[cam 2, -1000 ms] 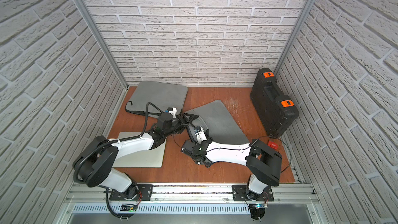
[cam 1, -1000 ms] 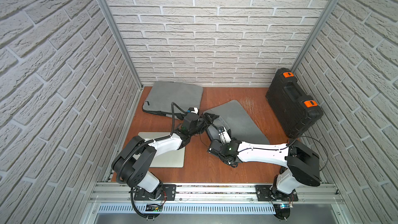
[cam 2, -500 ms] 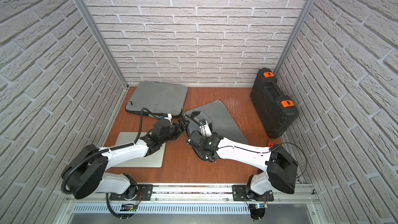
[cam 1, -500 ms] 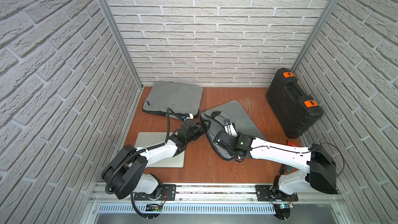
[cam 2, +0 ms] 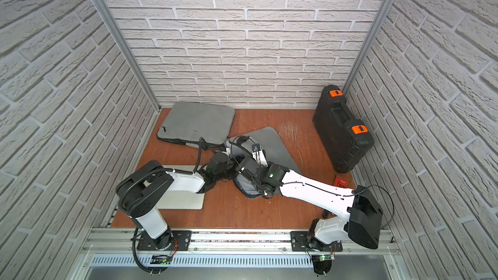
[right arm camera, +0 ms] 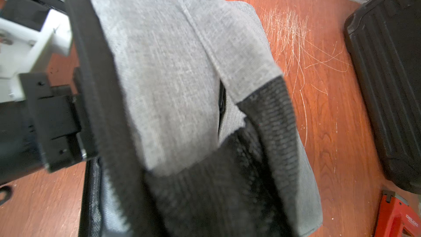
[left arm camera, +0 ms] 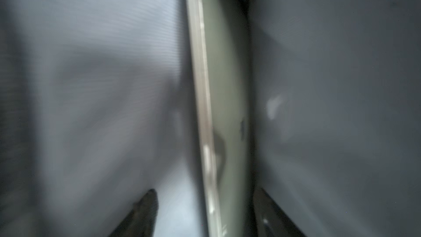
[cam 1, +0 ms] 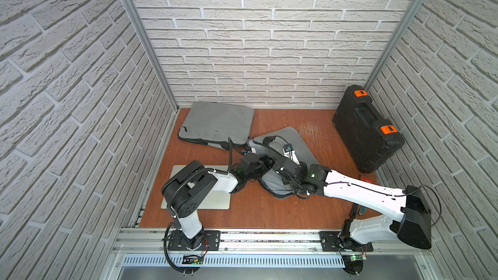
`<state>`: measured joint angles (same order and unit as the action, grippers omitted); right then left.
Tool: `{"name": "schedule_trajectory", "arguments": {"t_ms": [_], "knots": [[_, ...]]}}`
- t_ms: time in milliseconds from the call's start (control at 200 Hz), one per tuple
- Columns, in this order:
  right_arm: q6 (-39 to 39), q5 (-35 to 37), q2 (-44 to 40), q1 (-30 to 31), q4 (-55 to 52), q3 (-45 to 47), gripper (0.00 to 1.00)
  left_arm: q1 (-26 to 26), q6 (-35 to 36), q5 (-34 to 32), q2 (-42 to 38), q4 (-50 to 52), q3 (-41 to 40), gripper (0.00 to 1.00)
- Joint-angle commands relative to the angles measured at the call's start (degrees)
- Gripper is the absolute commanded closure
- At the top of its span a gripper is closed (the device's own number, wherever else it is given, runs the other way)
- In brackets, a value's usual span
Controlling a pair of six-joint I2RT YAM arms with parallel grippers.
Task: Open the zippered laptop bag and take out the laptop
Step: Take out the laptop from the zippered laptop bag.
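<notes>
- A flat silver slab (cam 1: 215, 202) is being seen lying on the wooden table (cam 1: 269, 212) at the left. It is partly covered by the left arm.
- Behind it, a second grey bag (cam 1: 218, 122) is being shown lying flat against the back wall, with its dark zippered edge turned towards the front.
- The left gripper (cam 1: 256, 167) is being seen with its tips inside the open mouth of the laptop bag (cam 1: 301, 144). The bag is lying slanted at the middle of the table, just beside the second grey bag's front corner.
- In the left wrist view, the laptop (left arm camera: 225, 76) is being seen edge-on inside the bag, with grey lining on both sides.
- The dark fingers (left arm camera: 145, 208) are being shown standing apart, one on each side of that edge. A strip of lining is showing between one finger and the laptop, so nothing is being clamped.
- The right gripper (cam 1: 273, 164) is being held closed at the bag's mouth, though its fingers are being hidden in every view.
- The bag's upper flap is being held raised off the lower half. The black webbing handle (right arm camera: 268, 133) is being seen bunched close to the right wrist camera.
- A black case (cam 1: 363, 130) with orange latches is being seen leaning at the right wall, well apart from the bag.
- A small red box (cam 1: 367, 179) is being seen near the case's front corner.
</notes>
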<state>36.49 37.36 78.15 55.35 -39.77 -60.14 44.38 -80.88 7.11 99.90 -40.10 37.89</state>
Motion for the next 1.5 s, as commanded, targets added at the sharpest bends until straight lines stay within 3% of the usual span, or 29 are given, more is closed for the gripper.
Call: {"name": "schedule_trajectory", "arguments": {"t_ms": [0, 215, 350, 480, 705, 900, 1075, 1285, 1495], "knots": [[-0.75, 0.94, -1.90, -0.12, 5.68, -2.71, 0.94, 0.35, -1.82, 1.51, 2.69, -8.95, 1.60, 0.40], [-1.51, -0.32, -1.26, -0.24, 7.93, -2.25, 0.94, 0.36, -5.32, 2.62, 8.80, -16.70, 2.67, 0.51], [-2.01, -0.97, -1.34, -0.33, 9.24, -1.76, 0.94, 0.60, -6.79, 2.91, 11.63, -20.08, 3.27, 0.53], [-2.12, -1.51, -1.42, -0.38, 10.47, -1.18, 0.94, 0.67, -7.18, 3.08, 14.03, -22.73, 4.25, 0.64], [-2.58, -3.48, -0.90, -0.42, 11.99, -0.86, 0.94, 0.65, -8.08, 3.52, 17.79, -27.07, 6.51, 0.66], [-2.44, -3.84, -0.44, -0.62, 12.02, -0.77, 0.94, 0.53, -9.30, 3.70, 19.50, -29.71, 7.46, 0.88], [-2.18, -3.46, -0.35, -1.00, 12.26, 0.02, 0.94, 0.28, -8.97, 3.79, 18.38, -30.13, 6.54, 1.00], [-1.93, -2.95, 0.97, -2.50, 12.32, 0.62, 0.94, -0.40, -7.22, 4.61, 13.70, -28.50, 4.91, 1.00], [-2.57, -3.46, 4.09, -5.78, 13.49, -0.18, 0.94, -1.39, -2.65, 6.19, 3.73, -20.38, 2.83, 1.00]]}}
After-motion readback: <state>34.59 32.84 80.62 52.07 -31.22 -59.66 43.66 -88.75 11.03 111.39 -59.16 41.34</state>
